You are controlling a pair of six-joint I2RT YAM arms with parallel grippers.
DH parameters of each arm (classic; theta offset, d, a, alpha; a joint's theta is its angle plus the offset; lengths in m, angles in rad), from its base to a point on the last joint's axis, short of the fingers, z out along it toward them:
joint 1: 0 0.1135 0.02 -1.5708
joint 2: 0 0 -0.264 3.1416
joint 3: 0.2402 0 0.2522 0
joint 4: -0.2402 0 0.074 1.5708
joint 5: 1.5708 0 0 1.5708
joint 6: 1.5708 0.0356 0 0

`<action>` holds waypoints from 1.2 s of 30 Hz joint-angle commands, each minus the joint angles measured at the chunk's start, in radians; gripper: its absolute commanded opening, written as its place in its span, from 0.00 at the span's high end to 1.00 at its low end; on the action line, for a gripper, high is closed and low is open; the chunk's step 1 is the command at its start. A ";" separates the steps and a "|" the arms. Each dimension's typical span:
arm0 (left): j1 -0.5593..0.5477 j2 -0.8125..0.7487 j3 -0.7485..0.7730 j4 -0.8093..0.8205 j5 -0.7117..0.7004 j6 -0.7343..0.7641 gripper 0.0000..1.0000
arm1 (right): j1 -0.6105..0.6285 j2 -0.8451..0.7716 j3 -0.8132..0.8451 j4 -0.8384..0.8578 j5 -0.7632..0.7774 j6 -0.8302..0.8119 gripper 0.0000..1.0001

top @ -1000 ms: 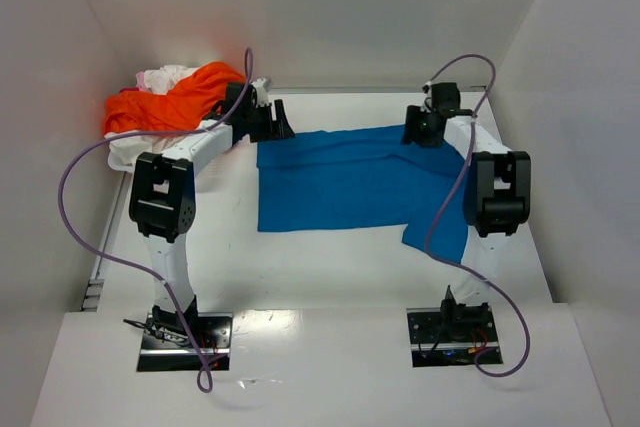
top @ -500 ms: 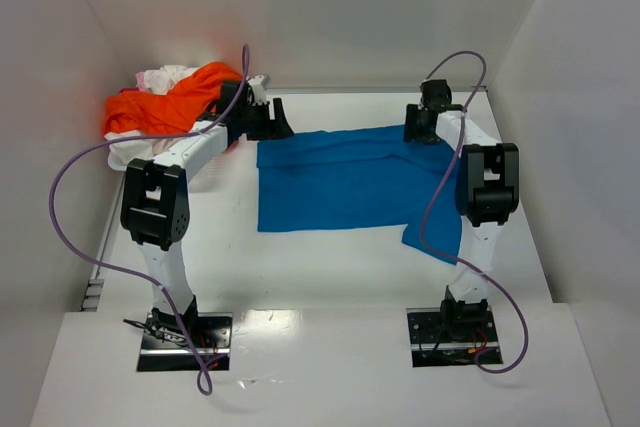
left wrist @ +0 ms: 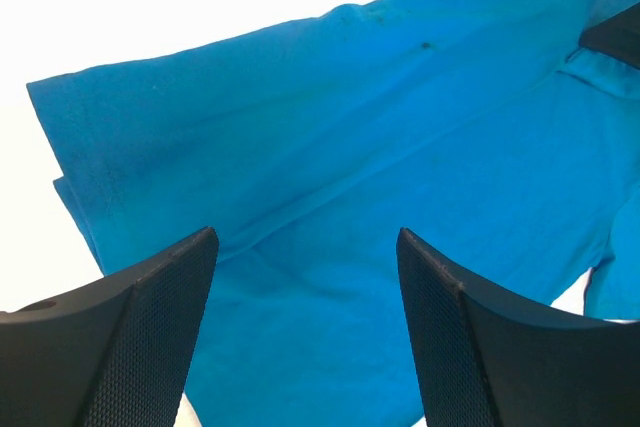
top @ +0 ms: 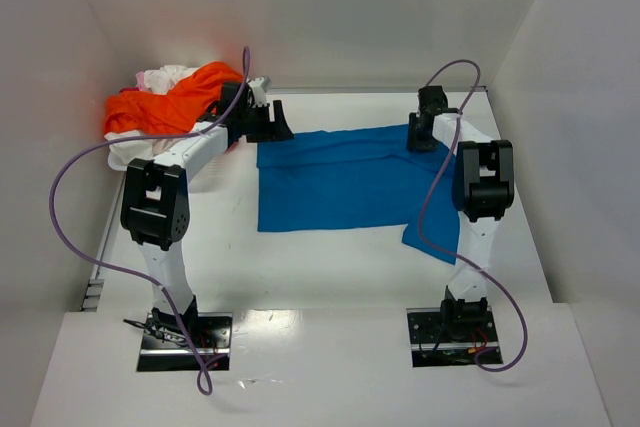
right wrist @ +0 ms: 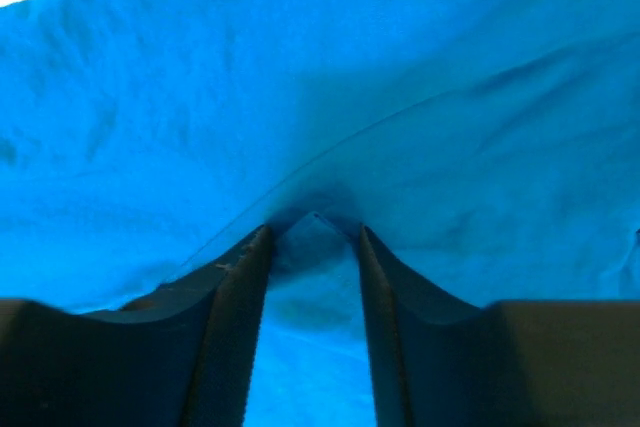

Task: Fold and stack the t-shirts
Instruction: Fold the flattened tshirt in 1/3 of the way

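Left gripper (left wrist: 308, 237) hovers, spread wide, over the blue t-shirt (top: 340, 182); right gripper (right wrist: 313, 229) straddles a puckered fold, jaws half-narrowed, a firm pinch impossible to confirm.

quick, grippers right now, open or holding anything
left gripper: open, over the blue t-shirt, holding nothing
right gripper: half-closed around a fold of the blue t-shirt; firm grip cannot be told

The blue t-shirt (top: 340, 182) is soft, matt cloth, a fine knit with stitched hems and shallow creases. The orange t-shirt (top: 170, 102) and the white shirts (top: 165, 77) are matt cloth too, crumpled. The left gripper (left wrist: 305, 237) has black plastic fingers (left wrist: 150, 337) with finely gridded, matt faces. The worktop (top: 330, 267) is smooth and white, with a faint gloss near its near edge. The 2 base plates (top: 185, 342) look like dark, shiny metal.
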 commanded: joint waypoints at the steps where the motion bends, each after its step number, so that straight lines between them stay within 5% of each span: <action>1: 0.006 -0.020 -0.004 0.017 0.012 0.025 0.20 | -0.003 -0.002 0.014 -0.002 0.021 -0.001 0.59; 8: 0.006 -0.020 -0.004 0.017 0.012 0.025 0.20 | -0.003 -0.002 0.014 -0.013 0.011 -0.001 0.90; 29: 0.006 -0.011 -0.022 0.036 0.049 0.016 0.20 | 0.036 -0.292 -0.250 -0.022 -0.226 0.176 0.79; 36: 0.006 -0.002 -0.022 0.036 0.058 0.016 0.20 | 0.059 -0.373 -0.324 -0.022 -0.136 0.197 0.69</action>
